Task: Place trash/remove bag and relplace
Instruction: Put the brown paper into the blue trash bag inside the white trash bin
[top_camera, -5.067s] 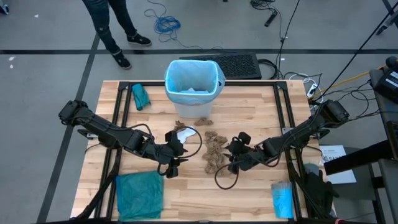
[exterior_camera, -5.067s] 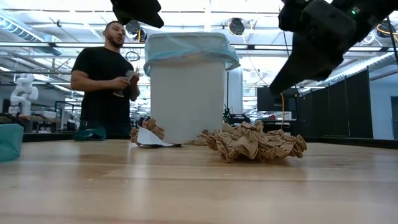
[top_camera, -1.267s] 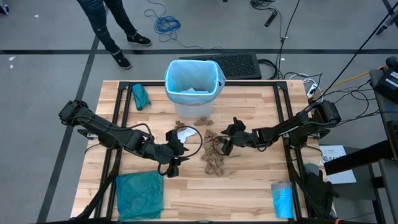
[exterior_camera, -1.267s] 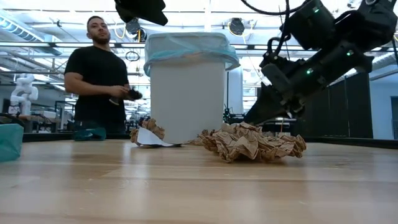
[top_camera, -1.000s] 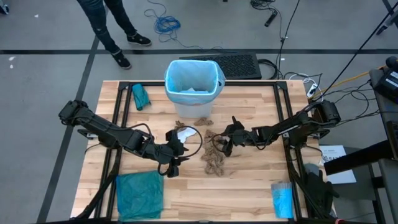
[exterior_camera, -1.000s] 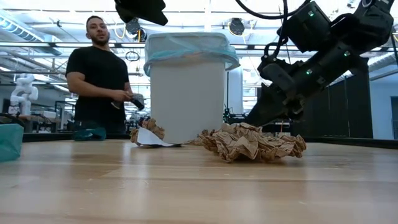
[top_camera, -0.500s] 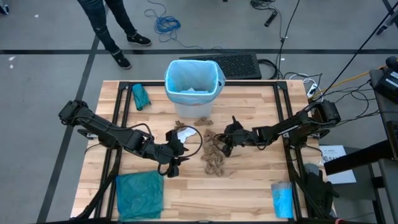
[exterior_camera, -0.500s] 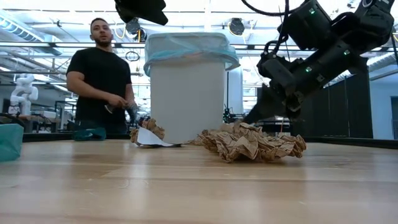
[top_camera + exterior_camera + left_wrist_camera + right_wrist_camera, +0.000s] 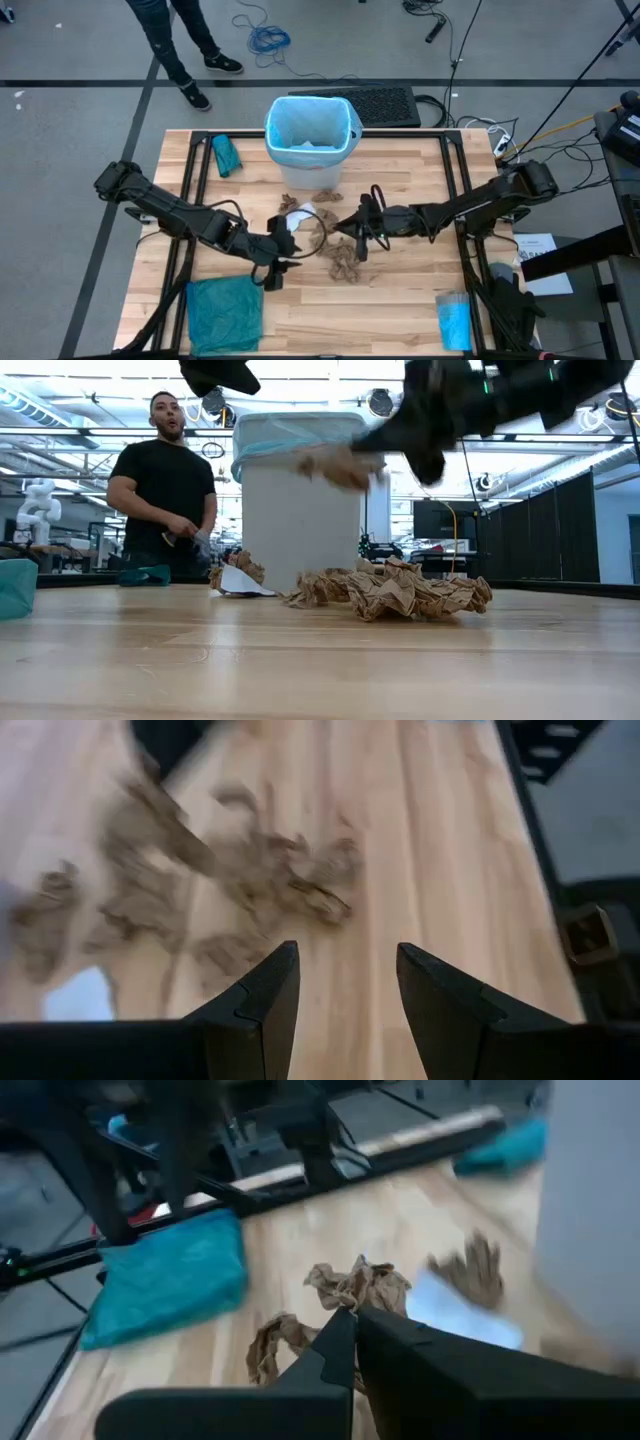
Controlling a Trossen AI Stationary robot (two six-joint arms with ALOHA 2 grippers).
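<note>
We look straight down on the counter [image 9: 400,300]; level across it low; both wrist views close above the paper scraps [image 9: 345,262].

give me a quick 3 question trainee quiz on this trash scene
1. True or false: the right gripper is shut on a paper scrap.
2. Which is open with nothing between its fingers? A) left gripper B) right gripper
3. What lines the bin?

Key: 1 true. 2 A. 3 the light blue bag.
</note>
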